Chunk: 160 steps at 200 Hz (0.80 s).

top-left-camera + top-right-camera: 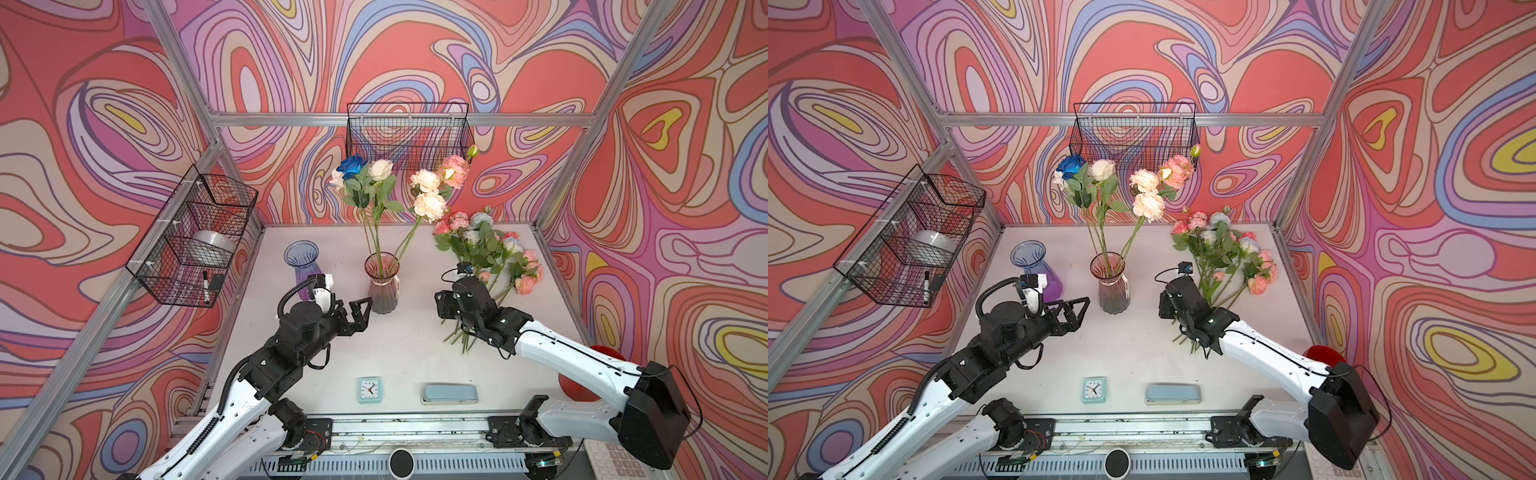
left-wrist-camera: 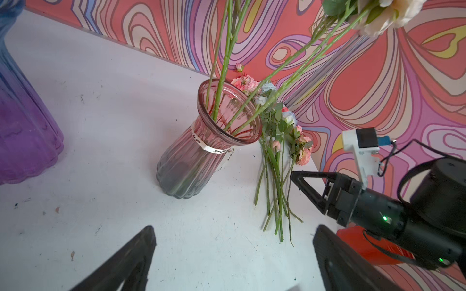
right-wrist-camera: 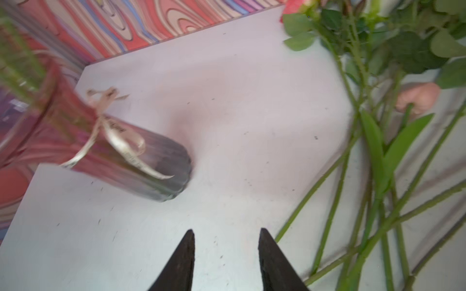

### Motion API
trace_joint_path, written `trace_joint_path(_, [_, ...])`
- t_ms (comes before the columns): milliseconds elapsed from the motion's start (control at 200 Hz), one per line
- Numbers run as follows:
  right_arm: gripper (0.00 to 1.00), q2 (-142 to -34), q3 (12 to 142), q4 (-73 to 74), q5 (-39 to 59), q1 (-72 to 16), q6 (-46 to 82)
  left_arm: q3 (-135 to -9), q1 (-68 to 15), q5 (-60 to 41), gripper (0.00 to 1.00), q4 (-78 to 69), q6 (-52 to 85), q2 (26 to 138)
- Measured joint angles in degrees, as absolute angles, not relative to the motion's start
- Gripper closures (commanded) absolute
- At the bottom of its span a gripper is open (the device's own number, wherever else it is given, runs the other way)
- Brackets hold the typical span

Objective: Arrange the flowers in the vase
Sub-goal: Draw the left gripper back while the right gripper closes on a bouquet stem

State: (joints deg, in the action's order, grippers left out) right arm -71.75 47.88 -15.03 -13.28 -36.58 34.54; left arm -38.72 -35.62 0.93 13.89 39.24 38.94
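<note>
- Several flowers (image 1: 428,203) stand in the pink vase (image 1: 382,291) at the middle of the counter (image 1: 395,353). Their stems lean apart and the heads rise well above the rim.
- The loose flowers (image 1: 486,249) lie in a heap on the right rear part of the counter, heads toward the back wall and stem ends toward the front.
- The right arm reaches in low from the front right, its wrist over the heap's stem ends.
- The right tool (image 3: 226,230) points at bare counter between the pink vase and the stems. It is partly open with nothing between its fingers.
- The left arm bends up from the front left. The left tool (image 2: 235,228) is spread wide and empty, and it faces the pink vase from near its left side without touching it.
- A purple vase (image 1: 300,259) stands upright left of the pink vase, partly hidden by the left wrist.
- A small clock (image 1: 369,390) and a pale blue case (image 1: 450,394) lie near the front edge, well apart from both tools.
</note>
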Motion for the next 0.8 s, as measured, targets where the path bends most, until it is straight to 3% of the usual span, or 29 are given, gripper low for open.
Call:
trace_joint_path(290, [0.67, -81.7, 50.5, -16.2, -8.4, -19.8, 35.6, -34.0, -35.6, -1.6, 0.0, 13.7, 42.0, 36.9])
trace_joint_path(801, [0.72, -85.1, 45.9, -14.2, -6.3, -8.0, 44.2, -31.7, -35.6, -3.0, 0.0, 13.5, 43.3, 35.4])
